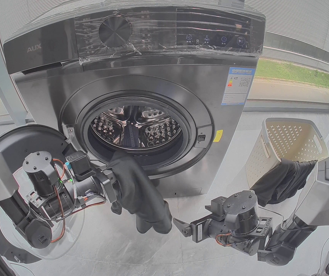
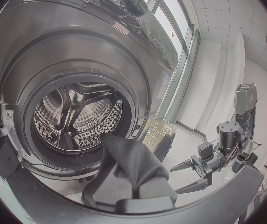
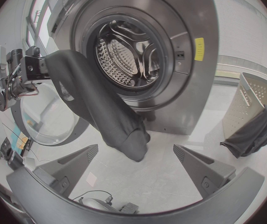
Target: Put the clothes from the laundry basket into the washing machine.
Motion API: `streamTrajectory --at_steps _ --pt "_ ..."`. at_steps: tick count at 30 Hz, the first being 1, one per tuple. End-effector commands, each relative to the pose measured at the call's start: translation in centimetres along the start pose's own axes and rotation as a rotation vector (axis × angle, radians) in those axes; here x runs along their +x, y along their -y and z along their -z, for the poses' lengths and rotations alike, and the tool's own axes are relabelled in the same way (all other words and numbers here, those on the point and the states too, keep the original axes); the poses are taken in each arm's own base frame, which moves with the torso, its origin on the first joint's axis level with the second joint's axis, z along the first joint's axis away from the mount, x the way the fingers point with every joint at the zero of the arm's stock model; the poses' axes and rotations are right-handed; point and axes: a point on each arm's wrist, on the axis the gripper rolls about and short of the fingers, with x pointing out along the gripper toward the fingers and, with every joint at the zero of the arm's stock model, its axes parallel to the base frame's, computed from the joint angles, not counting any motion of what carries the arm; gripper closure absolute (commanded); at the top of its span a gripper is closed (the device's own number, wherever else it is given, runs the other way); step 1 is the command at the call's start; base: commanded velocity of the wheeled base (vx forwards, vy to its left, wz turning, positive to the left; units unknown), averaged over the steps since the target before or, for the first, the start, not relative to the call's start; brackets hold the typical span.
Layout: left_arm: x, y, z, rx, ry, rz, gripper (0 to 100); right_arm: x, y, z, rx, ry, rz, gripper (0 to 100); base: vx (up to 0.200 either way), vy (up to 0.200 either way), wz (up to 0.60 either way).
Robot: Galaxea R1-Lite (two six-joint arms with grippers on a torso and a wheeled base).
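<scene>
Right gripper point(image 1: 181, 226) is held low, fingers splayed and empty; a dark garment point(image 1: 145, 200) is pinched by the left gripper point(image 1: 112, 188) at the washing machine point(image 1: 210, 96) mouth for loading.

Shows black clothes point(image 1: 141, 196), a cream hole-patterned laundry basket point(image 1: 292, 137), a dark-grey washing machine point(image 1: 133, 71) and its dimpled silver drum point(image 1: 160, 131).

- A short brand word point(image 1: 34, 48) in pale letters stood on the washing machine's point(image 1: 133, 69) upper left panel.
- A blue-headed energy label point(image 1: 238, 85) with coloured bars and a square code sat right of the door.
- A yellow sticker point(image 1: 218, 135) carried print too small to read.
- The control panel point(image 1: 214, 40) showed lit icons.
</scene>
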Motion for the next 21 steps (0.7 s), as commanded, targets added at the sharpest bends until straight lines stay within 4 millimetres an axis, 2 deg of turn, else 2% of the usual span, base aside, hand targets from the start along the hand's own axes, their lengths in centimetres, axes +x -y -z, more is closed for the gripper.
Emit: streamTrajectory --at_steps 1,2,6,7,12,15,20,21 --pt "0.3 -0.2 0.7 -0.007 -0.021 -0.014 100 0.7 -1.1 0.3 -0.008 0.013 -0.056 0 0.0 0.0 0.0" --pt "0.6 -0.4 0.9 -0.007 -0.024 -0.025 100 0.6 -1.8 -0.2 -0.014 0.057 -0.117 0 0.0 0.0 0.0" --pt "0.8 -0.5 1.0 -0.006 -0.023 -0.043 100 0.5 -2.5 -0.5 -0.036 0.099 -0.196 0 0.0 0.0 0.0" --pt "0.9 -0.5 0.9 -0.004 -0.018 -0.05 100 0.7 -3.2 -0.9 -0.044 0.134 -0.253 0 0.0 0.0 0.0" --pt "1.0 -0.4 1.0 -0.006 -0.021 -0.049 100 2.1 -5.2 -1.9 -0.039 0.197 -0.307 0 0.0 0.0 0.0" --pt "1.0 -0.3 1.1 -0.007 -0.024 -0.048 100 3.4 -6.3 -1.6 -0.04 0.204 -0.327 0 0.0 0.0 0.0" --pt "1.2 -0.4 0.9 -0.004 -0.011 -0.068 100 5.1 -6.9 -0.9 -0.045 0.194 -0.328 0 0.0 0.0 0.0" --pt "1.3 -0.4 0.8 -0.002 -0.006 -0.072 100 6.1 -7.0 -0.6 -0.043 0.193 -0.321 0 0.0 0.0 0.0"
